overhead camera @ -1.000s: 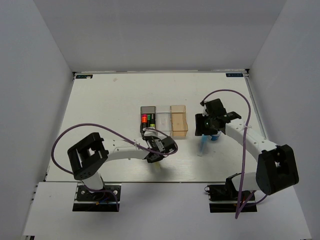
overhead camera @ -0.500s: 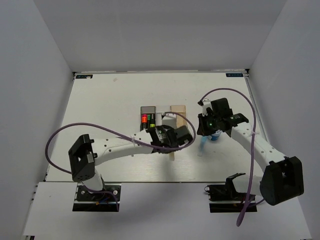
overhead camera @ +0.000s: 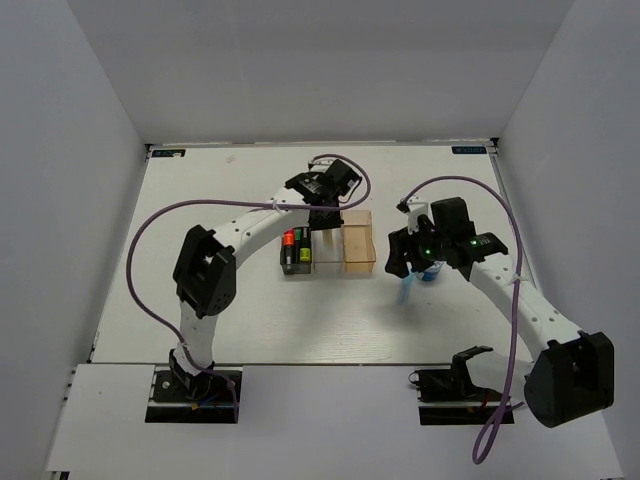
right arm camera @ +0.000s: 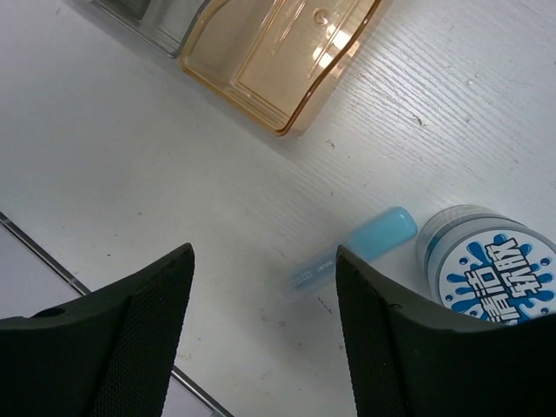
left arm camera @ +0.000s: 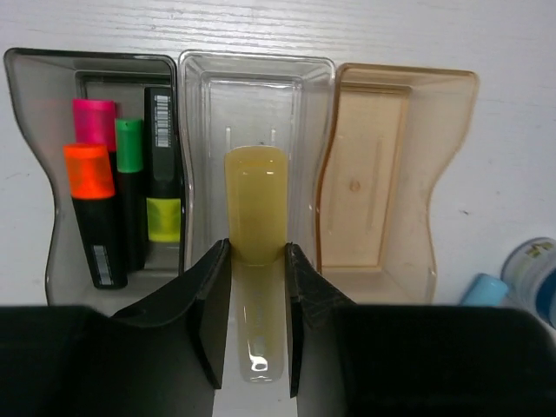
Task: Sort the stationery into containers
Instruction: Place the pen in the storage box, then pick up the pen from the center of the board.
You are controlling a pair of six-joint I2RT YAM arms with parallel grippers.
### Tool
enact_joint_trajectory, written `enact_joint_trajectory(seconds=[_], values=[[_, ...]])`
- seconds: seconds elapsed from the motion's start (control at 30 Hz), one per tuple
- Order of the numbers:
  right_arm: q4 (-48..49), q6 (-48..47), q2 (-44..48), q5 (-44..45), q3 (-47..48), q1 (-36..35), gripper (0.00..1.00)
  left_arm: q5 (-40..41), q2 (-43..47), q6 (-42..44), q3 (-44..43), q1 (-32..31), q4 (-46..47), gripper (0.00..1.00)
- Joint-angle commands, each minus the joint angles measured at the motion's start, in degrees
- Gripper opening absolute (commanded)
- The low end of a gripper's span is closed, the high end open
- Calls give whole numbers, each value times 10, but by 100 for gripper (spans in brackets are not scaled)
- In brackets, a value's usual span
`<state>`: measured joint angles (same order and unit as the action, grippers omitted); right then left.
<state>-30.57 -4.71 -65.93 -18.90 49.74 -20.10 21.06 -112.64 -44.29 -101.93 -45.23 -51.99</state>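
Left arm (overhead camera: 250, 212) swung far, now over clear bin (left arm camera: 256, 59) — left fingers (left arm camera: 208, 300) narrow, pinching yellow tube (left arm camera: 256, 200) mid-barrel; likely light, stiff, slick plastic — right fingers (right arm camera: 148, 300) wide above light blue tube (right arm camera: 347, 256).

Room inside orange bin (left arm camera: 373, 182) — grey bin (left arm camera: 30, 122) crowded with highlighters (left arm camera: 95, 217).

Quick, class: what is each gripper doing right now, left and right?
Left gripper: closed on the yellow tube.
Right gripper: open, holding nothing.
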Motion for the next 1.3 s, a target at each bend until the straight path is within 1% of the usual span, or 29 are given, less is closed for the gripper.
enact_joint_trajectory(seconds=[0.0,0.03,0.07,0.1,0.17,0.2,0.27,0.3,0.4,0.53,0.6,0.63,0.67,0.7,0.73,0.77,0.8,0.83,0.87,0.93,0.97,1.0,1.03,1.1,1.13,1.17,1.2,1.23,1.27], values=[[12,-9,14,-18,-4,8,70,-45,-17,30,-30,15,-18,6],[13,-11,13,-26,-5,12,74,-44,-21,29,-28,17,-17,8],[11,-14,13,-27,-4,12,86,-51,-24,31,-25,19,-8,12],[9,-17,13,-32,-4,13,90,-52,-28,32,-22,23,-6,18],[3,-21,12,-45,-4,16,90,-63,-32,32,-13,25,5,22],[2,-21,8,-51,-3,18,90,-66,-35,32,-13,27,4,29],[-5,-19,5,-57,0,21,90,-71,-43,38,-20,27,3,38],[-8,-15,-2,-63,4,24,77,-73,-44,39,-25,27,2,45],[-29,0,-15,-82,10,27,58,-81,-44,45,-38,27,2,55],[-41,10,-14,-78,9,32,57,-83,-31,52,-59,26,-7,63],[-40,3,0,-52,8,34,60,-81,-6,61,-42,24,-10,63],[-29,-19,15,-28,5,37,67,-76,4,63,-32,22,-5,63],[-23,-28,32,-12,3,38,72,-75,42,74,-6,11,6,60],[-18,-50,52,21,-10,36,77,-74,56,93,27,4,14,53],[11,-71,61,47,-15,37,81,-77,70,113,44,-3,21,40],[19,-81,74,63,-21,36,89,-87,83,124,74,-25,38,24],[29,-103,78,95,-28,35,90,-90,119,141,88,-33,41,9],[29,-116,75,124,-27,34,90,-95,127,155,124,-39,41,8],[24,-130,70,141,-25,37,90,-102,144,158,133,-54,30,8],[19,-139,49,212,-18,38,90,-102,171,166,170,-75,23,38],[19,-143,43,221,-19,40,90,-98,178,167,197,-89,23,51],[16,-142,40,231,-17,45,90,-90,186,168,212,-102,24,70],[15,-140,34,225,-17,47,90,-84,212,170,237,-112,32,73],[-1,-125,28,200,-12,50,90,-75,228,167,268,-129,47,73],[-13,-116,27,169,-10,51,87,-77,248,161,287,-131,51,72],[-26,-108,30,137,-6,53,82,-78,255,156,306,-133,57,68],[-32,-101,37,121,-4,54,68,-83,268,153,315,-137,68,60],[-47,-99,41,83,-5,55,59,-84,281,149,330,-137,71,30],[-60,-100,49,43,-8,56,38,-81,287,147,344,-139,73,15]])
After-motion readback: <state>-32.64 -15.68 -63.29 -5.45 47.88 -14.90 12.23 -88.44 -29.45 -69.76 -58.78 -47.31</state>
